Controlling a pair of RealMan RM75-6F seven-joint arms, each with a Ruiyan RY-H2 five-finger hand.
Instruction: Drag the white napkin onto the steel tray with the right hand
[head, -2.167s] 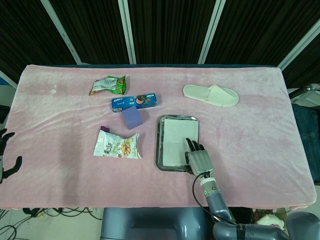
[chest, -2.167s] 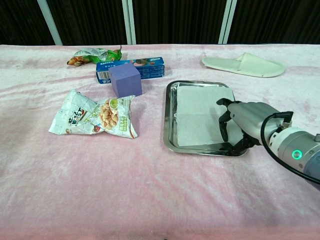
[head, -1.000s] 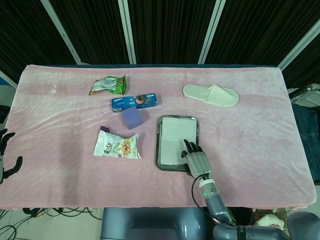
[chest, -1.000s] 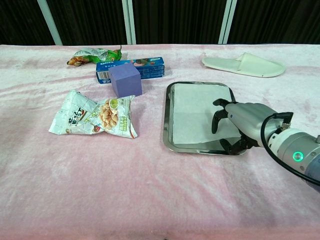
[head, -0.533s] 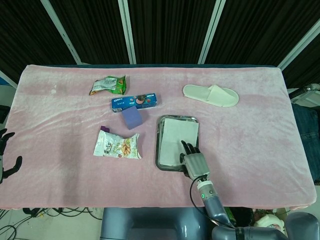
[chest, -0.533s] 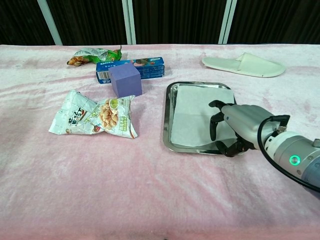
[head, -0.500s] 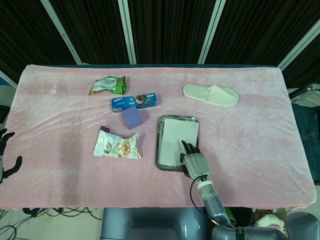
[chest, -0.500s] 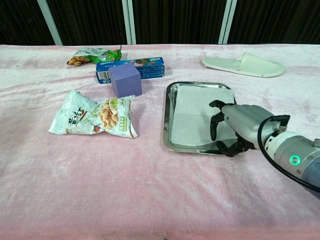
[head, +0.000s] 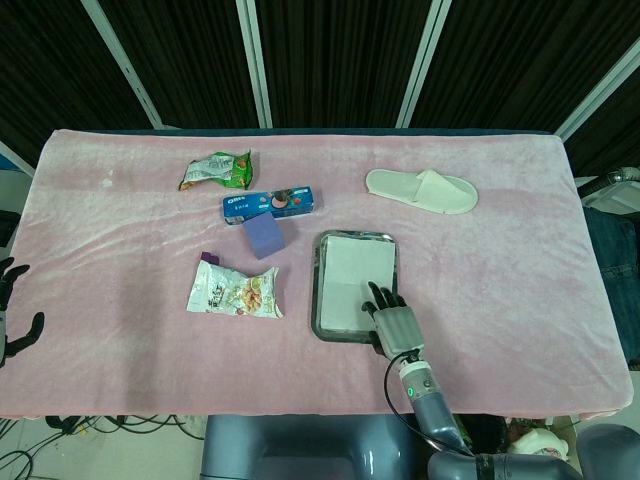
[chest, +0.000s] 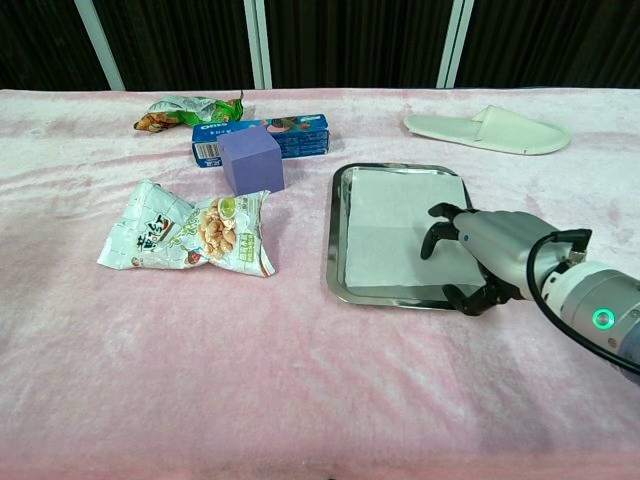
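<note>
The white napkin (chest: 397, 225) lies inside the steel tray (chest: 337, 262), squared up again after sitting skewed half a second ago. The right hand (chest: 487, 252) rests over the tray's near right corner, fingertips (chest: 432, 243) curled down onto the napkin's edge, now slightly farther right than before. The left hand (head: 10, 305) hangs off the worktop's (head: 120, 330) left edge, fingers spread, holding nothing. A purple cube (chest: 251, 159), snack bag (chest: 192, 230) and slipper (chest: 487, 129) are unmoved.

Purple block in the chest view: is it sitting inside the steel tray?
No. The purple block stands on the pink cloth beside the blue biscuit box, left of the steel tray, which holds only the white napkin.
</note>
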